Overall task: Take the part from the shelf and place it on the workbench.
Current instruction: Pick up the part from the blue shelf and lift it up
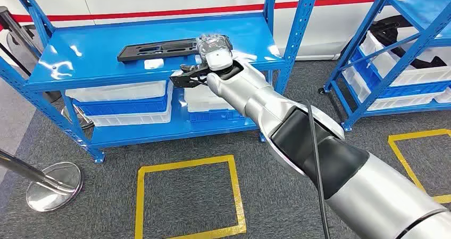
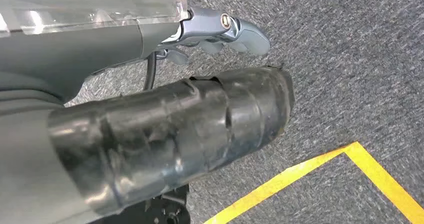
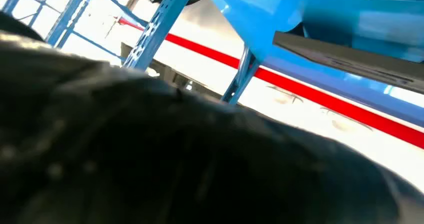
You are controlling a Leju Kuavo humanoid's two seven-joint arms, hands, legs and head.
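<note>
In the head view, the right arm [image 1: 298, 127] runs from the lower right of the frame up to the centre, and the right hand [image 1: 213, 50] sits over the right end of the part [image 1: 159, 49], a long flat black plate lying on the top level of the blue shelf [image 1: 80, 58] in the upper middle of the frame. The fingers [image 1: 208, 41] reach over that end of the plate, but I cannot tell whether they grasp it or only touch it. A small white piece [image 1: 153, 64] lies on the shelf just in front of the part. White bins [image 1: 119, 92] stand on the level below. A second blue rack [image 1: 404, 52] fills the upper right, and yellow tape squares [image 1: 186, 196] mark the grey carpet at the bottom.

In the left wrist view, the left hand [image 2: 220, 32] hangs over the grey carpet [image 2: 350, 59], its fingers [image 2: 250, 37] curled in with nothing in them.

In the right wrist view, the part [image 3: 350, 59] shows as a dark slab at the upper right.
</note>
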